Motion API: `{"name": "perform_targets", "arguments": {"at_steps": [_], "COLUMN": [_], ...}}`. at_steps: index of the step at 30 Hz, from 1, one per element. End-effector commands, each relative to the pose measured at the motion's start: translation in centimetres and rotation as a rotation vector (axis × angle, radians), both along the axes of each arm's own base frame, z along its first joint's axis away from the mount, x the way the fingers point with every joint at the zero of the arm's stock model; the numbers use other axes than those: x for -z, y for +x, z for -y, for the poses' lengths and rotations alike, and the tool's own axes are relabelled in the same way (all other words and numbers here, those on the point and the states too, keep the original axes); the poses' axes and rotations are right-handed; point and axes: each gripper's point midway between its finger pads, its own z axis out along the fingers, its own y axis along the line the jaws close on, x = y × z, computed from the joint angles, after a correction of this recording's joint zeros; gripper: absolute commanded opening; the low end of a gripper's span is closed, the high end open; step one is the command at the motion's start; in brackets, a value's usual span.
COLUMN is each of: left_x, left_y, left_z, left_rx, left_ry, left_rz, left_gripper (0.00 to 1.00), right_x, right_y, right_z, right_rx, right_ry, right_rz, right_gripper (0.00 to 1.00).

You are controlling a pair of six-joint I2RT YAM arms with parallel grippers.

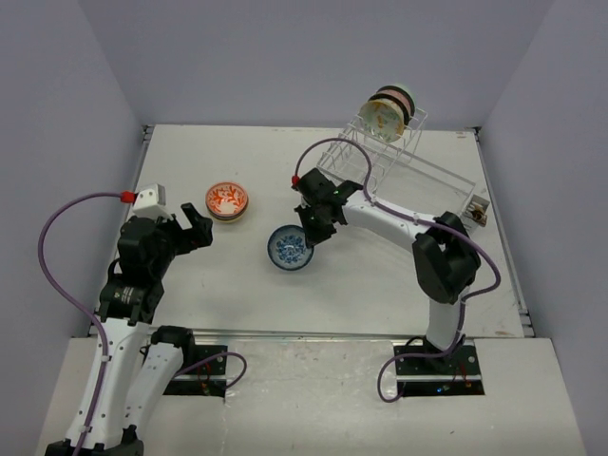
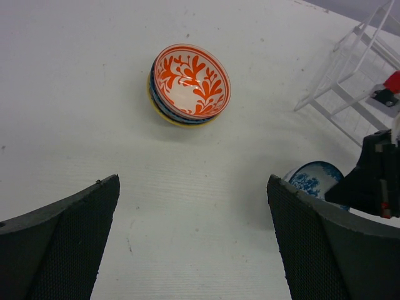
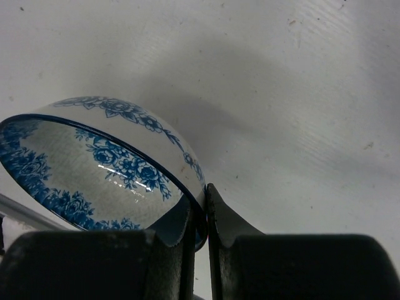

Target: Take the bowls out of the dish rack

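My right gripper (image 1: 309,235) (image 3: 205,201) is shut on the rim of a white bowl with blue flowers (image 1: 290,249) (image 3: 106,159), holding it tilted low over the table's middle. That bowl also shows at the right of the left wrist view (image 2: 314,177). A red-orange floral bowl (image 1: 227,199) (image 2: 190,81) tops a short stack to its left. Several bowls (image 1: 388,111) stand on edge in the dish rack (image 1: 410,160) (image 2: 342,94) at the back right. Near the stack, my left gripper (image 1: 195,231) (image 2: 192,187) hangs open and holds nothing.
The walls close in on the table at the back and both sides. A small dark object (image 1: 478,211) sits at the rack's near right end. The right arm's cable (image 1: 332,144) loops over the rack's lower section.
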Motion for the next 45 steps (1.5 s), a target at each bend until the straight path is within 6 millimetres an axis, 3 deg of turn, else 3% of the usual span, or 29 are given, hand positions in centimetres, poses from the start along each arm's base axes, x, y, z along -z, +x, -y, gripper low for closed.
{"name": "perform_targets", "arguments": {"at_steps": [1,10,12,15,19,23,26,30,31,33,36,38,40,42,45], "left_x": [-0.8,-0.9,-1.0,-0.9,-0.9,-1.0,-1.1,-1.1,-1.1,-1.1,-1.0,-1.1,-1.0,-1.1,-0.9], "left_y": [0.3,0.2,0.3,0.2,0.3,0.2,0.2,0.2,0.1,0.2,0.2,0.2,0.2,0.2,0.2], "left_z": [-0.2,-0.1,-0.1,0.1,0.1,0.1,0.1,0.1,0.2,0.2,0.3,0.3,0.3,0.4,0.5], "left_rx": [-0.010,-0.001,0.000,0.007,0.011,0.012,0.009,0.012,0.014,0.018,0.023,0.025,0.025,0.026,0.033], "left_ry": [0.000,-0.002,-0.001,-0.002,-0.001,-0.002,-0.002,-0.003,-0.003,-0.005,-0.003,-0.004,-0.003,-0.004,-0.002], "left_rz": [0.037,0.043,0.045,0.043,0.043,0.046,0.049,0.049,0.050,0.052,0.049,0.050,0.049,0.052,0.046], "left_gripper": [1.00,1.00,1.00,1.00,1.00,1.00,1.00,1.00,1.00,1.00,1.00,1.00,1.00,1.00,1.00], "right_x": [-0.4,2.7,2.7,2.2,-0.8,-6.7,-12.8,-20.8,-22.3,-25.4,-28.0,-29.8,-30.4,-31.2,-31.4], "right_y": [1.1,2.0,2.1,2.1,2.1,1.5,1.1,2.9,4.4,6.0,9.1,10.7,12.2,13.5,15.1], "right_z": [-3.2,-4.8,-4.9,-5.0,-5.0,-5.3,-4.6,-0.6,1.2,3.1,8.0,9.8,11.6,13.3,15.4], "right_rx": [-0.011,-0.022,-0.024,-0.026,-0.035,-0.077,-0.105,-0.091,-0.043,-0.056,0.004,0.007,0.044,0.105,0.150], "right_ry": [0.083,0.050,0.048,0.053,0.082,0.141,0.165,0.106,0.032,-0.051,-0.368,-0.516,-0.577,-0.592,-0.684], "right_rz": [-0.004,-0.075,-0.080,-0.075,-0.030,0.063,0.214,0.516,0.617,0.787,1.000,1.086,1.095,1.106,1.114], "right_gripper": [0.00,0.00,0.10,0.32,0.56,0.55,0.57,0.68,0.76,0.81,0.91,0.92,0.91,0.81,0.77]}}
